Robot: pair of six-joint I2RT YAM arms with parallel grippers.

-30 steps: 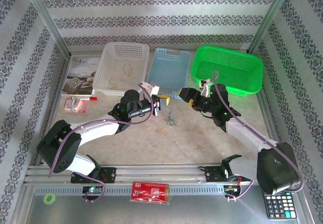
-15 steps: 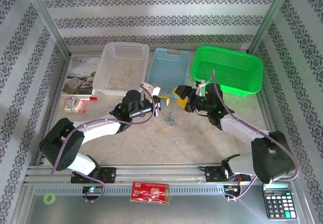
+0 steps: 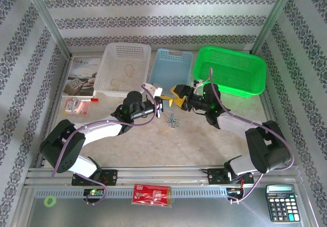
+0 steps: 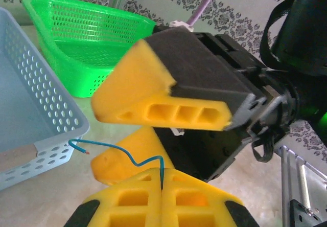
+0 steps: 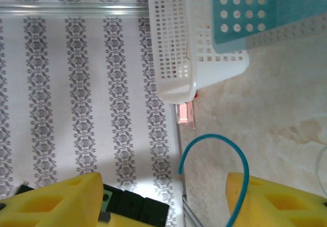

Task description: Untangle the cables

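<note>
Left wrist: left pincer (image 4: 161,184) clamps blue-green cable (image 4: 134,163), trailing leftward.

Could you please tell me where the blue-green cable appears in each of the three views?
Top external: too thin to pick out; look at the left gripper tips, just in front of the blue basket.
Left wrist: the blue-green cable curls left from the shut fingers, low centre.
Right wrist: an arc, lower centre-right.
Shared landmark: the blue basket.
</note>
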